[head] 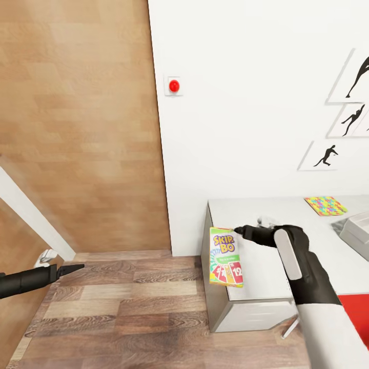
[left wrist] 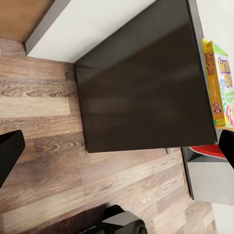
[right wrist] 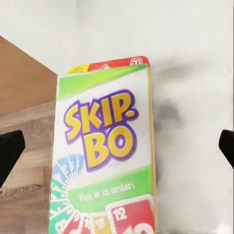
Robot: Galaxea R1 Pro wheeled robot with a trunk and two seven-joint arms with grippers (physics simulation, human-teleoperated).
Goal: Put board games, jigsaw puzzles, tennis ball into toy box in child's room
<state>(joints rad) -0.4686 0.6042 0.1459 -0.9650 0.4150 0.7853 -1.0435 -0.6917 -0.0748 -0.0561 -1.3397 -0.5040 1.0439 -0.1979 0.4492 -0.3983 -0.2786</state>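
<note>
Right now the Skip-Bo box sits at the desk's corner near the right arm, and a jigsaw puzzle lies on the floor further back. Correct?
Not quite. The Skip-Bo box is at the desk's corner near the right arm, but the jigsaw puzzle lies on the desk top by the wall, not on the floor. The head view shows it.
</note>
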